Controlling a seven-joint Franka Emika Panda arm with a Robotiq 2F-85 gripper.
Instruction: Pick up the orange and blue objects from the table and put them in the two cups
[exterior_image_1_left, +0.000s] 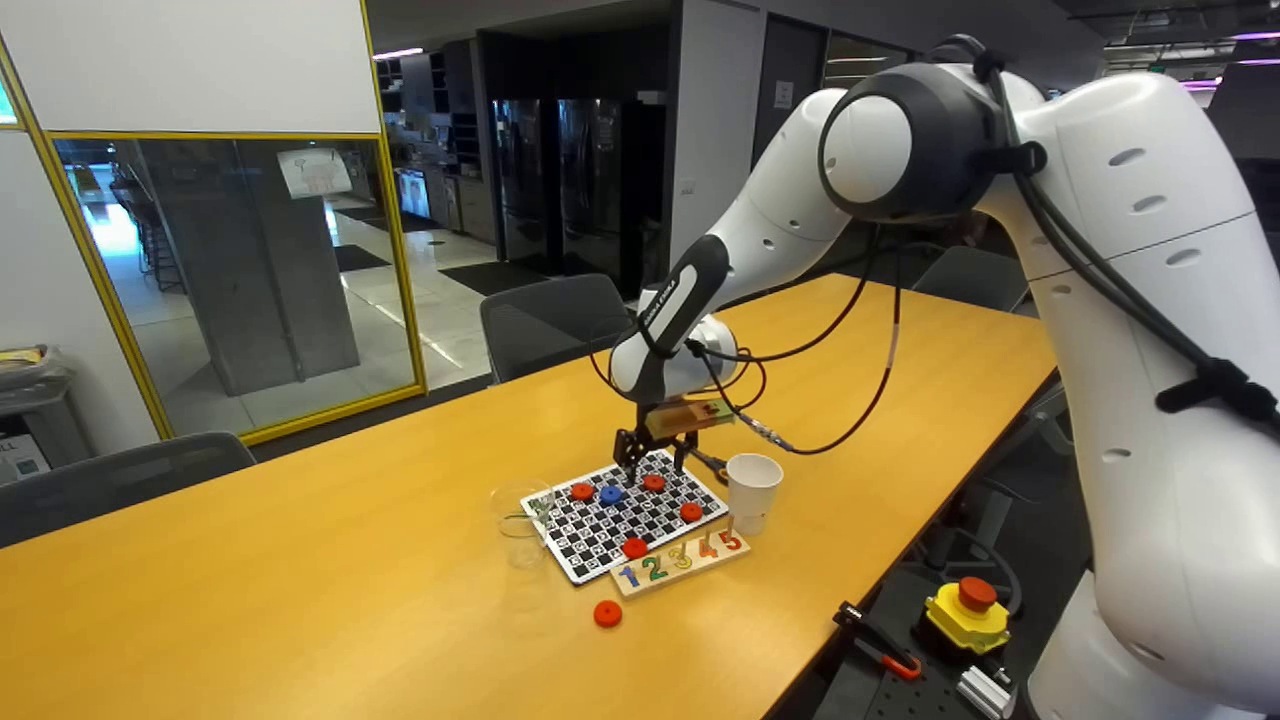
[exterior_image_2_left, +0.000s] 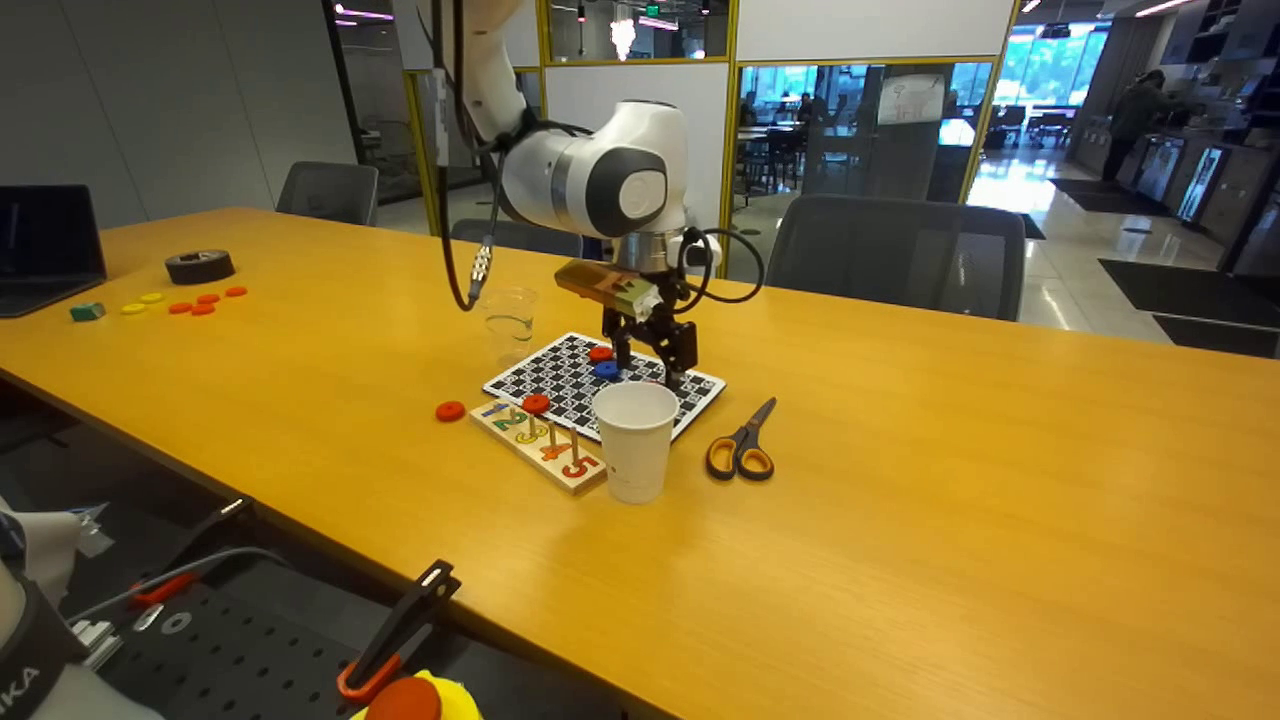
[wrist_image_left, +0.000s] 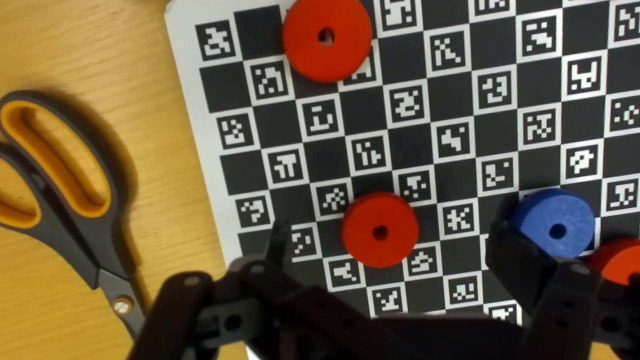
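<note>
My gripper (exterior_image_1_left: 656, 474) is open, low over the black-and-white marker board (exterior_image_1_left: 590, 530). In the wrist view, an orange-red disc (wrist_image_left: 362, 222) lies between its spread fingers (wrist_image_left: 390, 229), apart from both. The blue disc (wrist_image_left: 560, 215) lies just beyond the right finger, partly covered by it; it also shows in an exterior view (exterior_image_1_left: 610, 495). More orange-red discs (exterior_image_1_left: 581, 492) lie on the board, and one (exterior_image_1_left: 607, 614) lies on the table. A white paper cup (exterior_image_1_left: 752, 495) and a clear cup (exterior_image_1_left: 524, 522) stand at opposite sides of the board, upright.
A numbered peg board (exterior_image_1_left: 680, 567) lies along the board's edge. Scissors (exterior_image_2_left: 740, 452) lie near the white cup. Farther off are several orange and yellow discs (exterior_image_2_left: 208, 299), a green block (exterior_image_2_left: 87, 312), a tape roll (exterior_image_2_left: 199, 266) and a laptop (exterior_image_2_left: 50, 250).
</note>
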